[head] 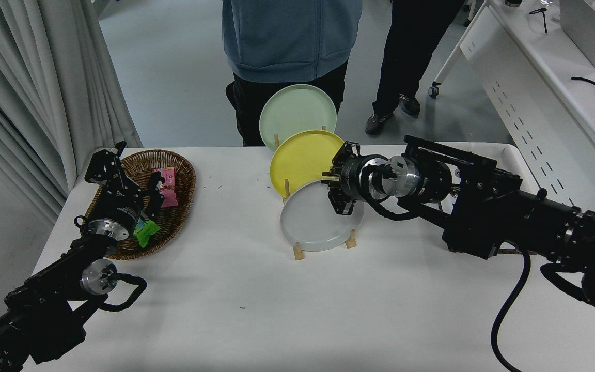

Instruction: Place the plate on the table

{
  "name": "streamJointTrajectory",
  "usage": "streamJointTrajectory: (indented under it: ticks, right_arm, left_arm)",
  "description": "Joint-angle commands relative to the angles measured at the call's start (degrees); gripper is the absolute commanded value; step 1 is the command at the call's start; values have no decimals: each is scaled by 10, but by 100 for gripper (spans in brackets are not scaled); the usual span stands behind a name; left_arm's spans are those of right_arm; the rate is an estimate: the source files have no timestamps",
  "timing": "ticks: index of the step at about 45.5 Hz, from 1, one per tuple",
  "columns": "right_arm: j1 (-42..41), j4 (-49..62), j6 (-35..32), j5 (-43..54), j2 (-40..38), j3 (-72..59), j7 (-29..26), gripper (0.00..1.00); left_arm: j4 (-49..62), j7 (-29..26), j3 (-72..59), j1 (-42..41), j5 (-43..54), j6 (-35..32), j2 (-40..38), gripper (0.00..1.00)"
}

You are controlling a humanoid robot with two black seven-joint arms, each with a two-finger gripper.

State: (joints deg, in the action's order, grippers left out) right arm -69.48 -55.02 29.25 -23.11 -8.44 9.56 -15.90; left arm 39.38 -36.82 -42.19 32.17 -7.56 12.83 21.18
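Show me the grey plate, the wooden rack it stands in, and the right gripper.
grey plate (314, 219): head view, middle of its face.
wooden rack (298, 253): head view, front left foot.
right gripper (334, 190): head view, between its fingertips at the plate's upper right rim.

No readable text, label, brand, number or sign anywhere. Pink packet (166, 186) in wicker basket (184, 206) carries print, too small and blurred to read. Faint white marking on left gripper (122, 178) housing, illegible. Laptop (594, 33) on perforated desk (535, 103): keyboard keys visible, no characters resolvable. Plates, wooden rack (297, 252) and white table (297, 310) plain, unmarked.
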Motion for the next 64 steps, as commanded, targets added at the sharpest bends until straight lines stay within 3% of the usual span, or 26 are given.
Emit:
streamJointTrajectory:
  ticks: [1, 34, 64]
  right_arm:
    - [0, 0, 0, 0, 0, 1, -7, 1]
    - [-103, -6, -13, 1, -63, 51, -101, 0]
    - [-159, -67, 21, -8, -96, 128, -105, 0]
  left_arm:
    - [0, 0, 0, 0, 0, 0, 0, 100]
    - [0, 0, 0, 0, 0, 0, 0, 100]
    - [0, 0, 0, 0, 0, 0, 0, 100]
